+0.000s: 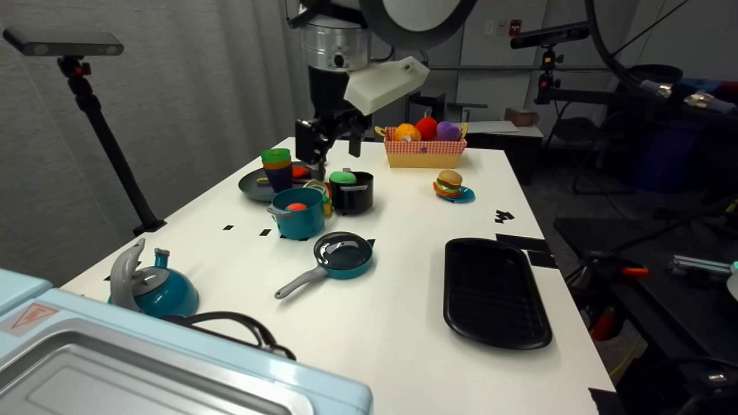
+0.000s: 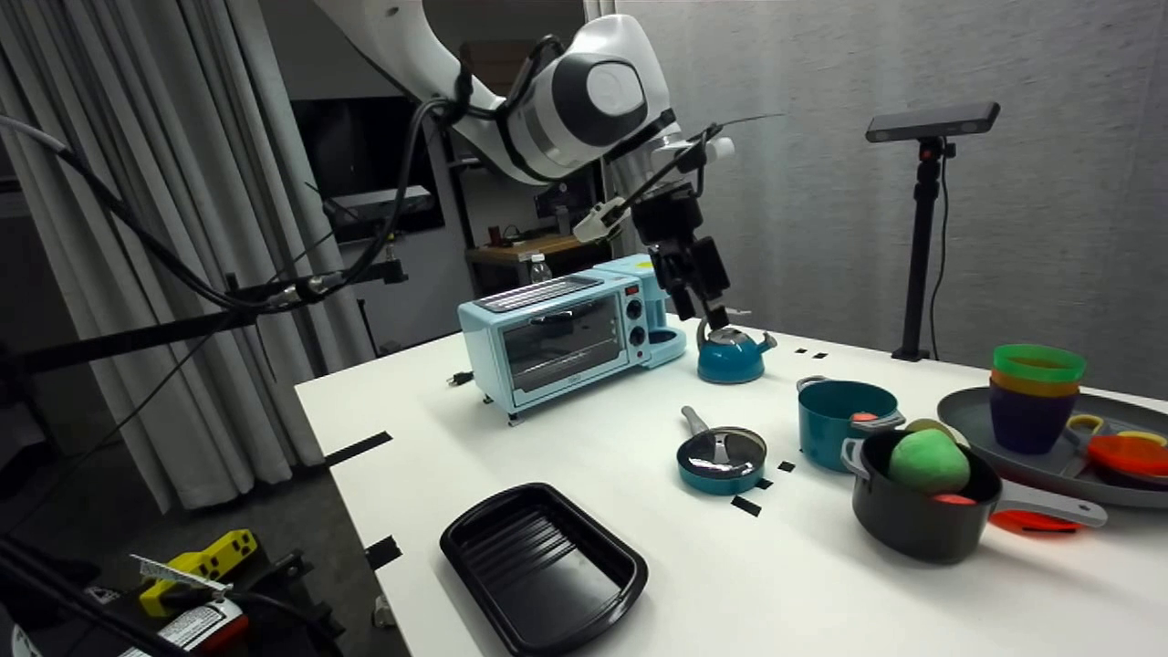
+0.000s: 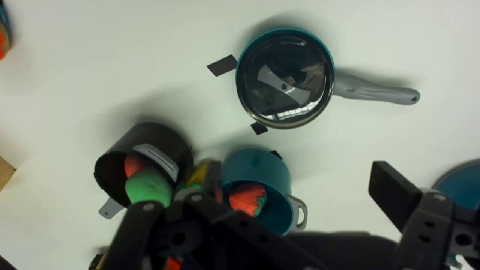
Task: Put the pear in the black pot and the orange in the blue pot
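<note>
A green rounded toy that looks like the pear [image 1: 343, 177] [image 2: 929, 462] [image 3: 148, 186] lies in the black pot [image 1: 354, 200] [image 2: 912, 522] [image 3: 155, 131], with a red item beneath or beside it. The orange [image 1: 406, 132] sits in a basket at the far end of the table in an exterior view. The blue pot [image 1: 301, 222] [image 2: 832, 440] [image 3: 258, 165] holds a red strawberry-like toy [image 3: 245, 198]. My gripper [image 1: 334, 155] [image 2: 701, 312] [image 3: 298, 177] is open and empty above the table. In the wrist view its left finger partly covers the blue pot.
A lidded pan [image 1: 344, 253], a black tray [image 1: 496, 294] and a kettle [image 2: 730, 358] stand on the table. Stacked cups [image 2: 1031, 415] stand on a grey plate [image 2: 967, 411]. The checked basket [image 1: 425, 157] holds more toys; a toy burger [image 1: 448, 182] and a toaster oven [image 2: 566, 342] are also there.
</note>
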Robot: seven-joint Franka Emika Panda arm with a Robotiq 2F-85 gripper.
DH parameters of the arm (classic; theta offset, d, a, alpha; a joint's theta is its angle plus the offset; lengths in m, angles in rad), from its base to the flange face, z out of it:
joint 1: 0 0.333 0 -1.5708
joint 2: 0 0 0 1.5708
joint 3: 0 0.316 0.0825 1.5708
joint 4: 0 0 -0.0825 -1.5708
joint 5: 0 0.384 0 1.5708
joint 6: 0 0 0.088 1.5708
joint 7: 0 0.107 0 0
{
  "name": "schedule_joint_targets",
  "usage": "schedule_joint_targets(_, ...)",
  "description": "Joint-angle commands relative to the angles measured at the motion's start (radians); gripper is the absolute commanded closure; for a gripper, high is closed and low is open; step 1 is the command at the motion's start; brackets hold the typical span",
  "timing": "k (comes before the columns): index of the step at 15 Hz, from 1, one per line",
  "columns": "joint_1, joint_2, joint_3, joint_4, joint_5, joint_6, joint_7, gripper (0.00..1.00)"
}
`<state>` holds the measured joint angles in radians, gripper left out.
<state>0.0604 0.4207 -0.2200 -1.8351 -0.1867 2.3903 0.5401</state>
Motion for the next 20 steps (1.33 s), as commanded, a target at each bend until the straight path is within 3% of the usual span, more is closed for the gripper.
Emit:
schedule_joint_targets(1, 0.027, -0.194, 0.009, -0.245, -0.067, 0.026, -0.006, 0.0)
schedule_joint_targets(8, 0.003, -0.377, 0.065, -0.457, -0.149, 0.026, 0.016, 0.0)
schedule_joint_targets(12, -0.022, -0.454, 0.076, -0.537, -0.215, 0.13, 0.108, 0.0)
schedule_joint_targets(16, -0.056, -0.515, 0.094, -0.595, -0.216, 0.161, 0.118, 0.0)
schedule_joint_targets(17, -0.058, -0.44, 0.106, -0.527, -0.191, 0.133, 0.093, 0.0)
schedule_joint_targets(20, -0.069, -0.442, 0.117, -0.531, -0.191, 0.133, 0.093, 0.0)
